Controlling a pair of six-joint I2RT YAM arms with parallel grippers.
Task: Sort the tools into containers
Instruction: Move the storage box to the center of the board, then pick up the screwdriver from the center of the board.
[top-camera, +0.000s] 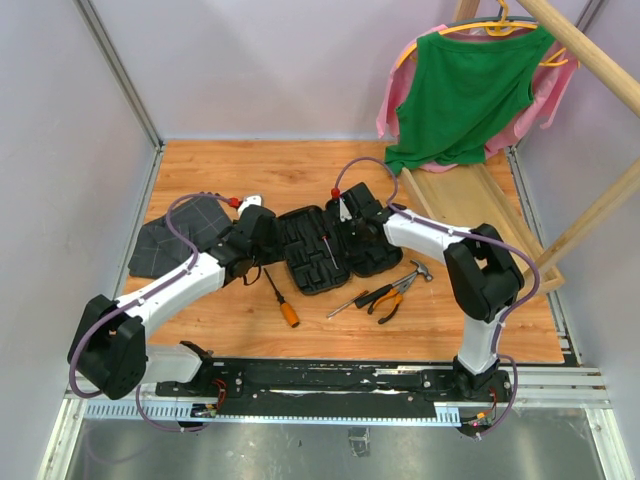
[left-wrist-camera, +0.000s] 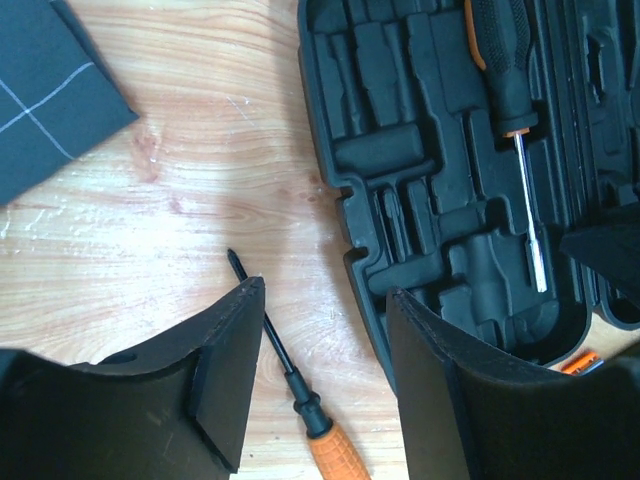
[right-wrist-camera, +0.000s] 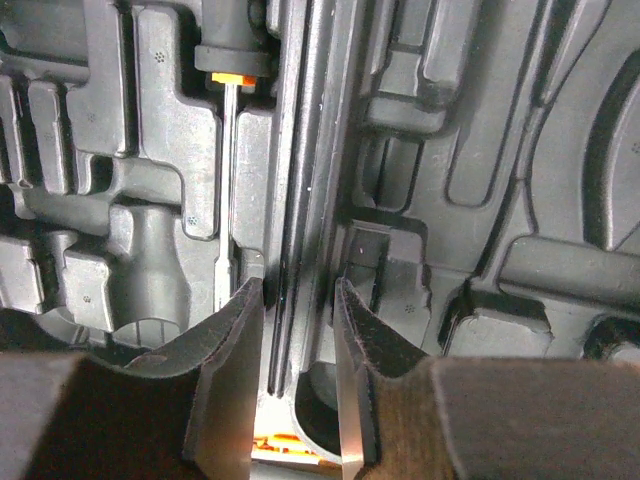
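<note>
**Spotter:** Which tool next, and how will it handle?

**Operator:** I go for the orange-handled screwdriver (left-wrist-camera: 295, 381). It lies flat on the bench (top-camera: 220, 180), just off the near-left corner of the open tool case (top-camera: 305, 270), with its tip pointing away from the near edge. I judge it light and stiff. The thin steel shaft looks slippery, so I'd take the thicker handle crosswise.

**Spotter:** Your pincers?

**Operator:** My left gripper (left-wrist-camera: 325, 290) hangs over that shaft, part open, with nothing between its fingers (left-wrist-camera: 225, 380). My right gripper (right-wrist-camera: 298, 290) sits low in the case, jaws narrowed astride the centre ridge. I can't tell whether they pinch it. A black-handled screwdriver (right-wrist-camera: 236, 35) lies in a slot beside it.

**Spotter:** Room?

**Operator:** Tight on one side, since the case wall is just beside the shaft. The bench is smooth wood, so the tool may skid. The cloth (top-camera: 185, 235) sits well apart, toward the left edge. The pliers (top-camera: 385, 300) and hammer (top-camera: 412, 273) lie off the case's near-right corner.
</note>
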